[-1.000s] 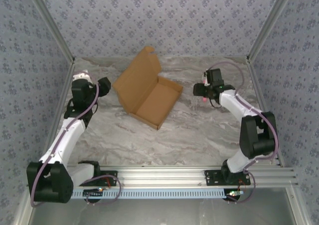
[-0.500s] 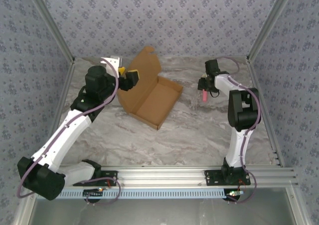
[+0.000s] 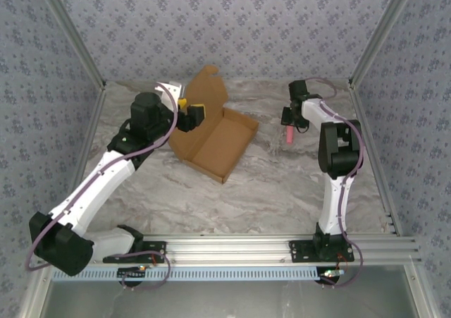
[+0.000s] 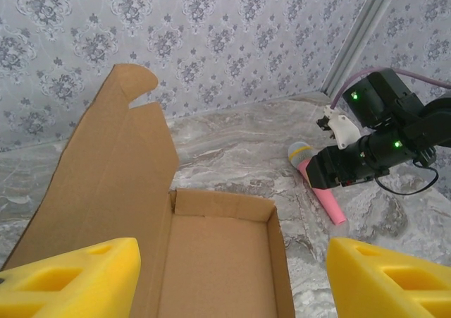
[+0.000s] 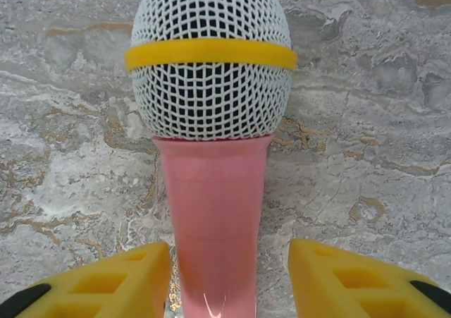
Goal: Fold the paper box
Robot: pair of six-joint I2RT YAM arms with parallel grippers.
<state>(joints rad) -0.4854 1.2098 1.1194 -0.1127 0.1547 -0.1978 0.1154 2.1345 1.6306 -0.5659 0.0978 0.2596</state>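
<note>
**Left gripper** [image 3: 191,109]. Your left arm's fingers [image 4: 70,279] stand wide apart and hold nothing. In the left wrist view the yellow pads sit at the two bottom corners, with the box [image 4: 211,261] between and beyond them. From above, this gripper hangs over the lid, left of the line where lid meets tray, and covers part of the lid. You cannot tell whether it touches the cardboard.

**Right gripper** [image 5: 229,261]. Your right arm's fingers are parted and straddle the pink handle of a microphone [image 5: 211,191] that lies on the table [image 3: 282,191]. One pad is just beside the handle and the other leaves a clear gap, so nothing is clamped. From above, these fingers are too small and dark to make out.

**Cut off.** The left wrist view loses the box's near end below the frame and behind the pads. The right wrist view loses the lower end of the handle.

**Box.** It lies left of centre toward the far side of the table, well apart from the microphone. The tray rests flat, hollow side up. The lid is raised along the tray's left side and leans away from it, its rounded tab at the far end. In the top view the long axis runs diagonally from near-left to far-right.
</note>
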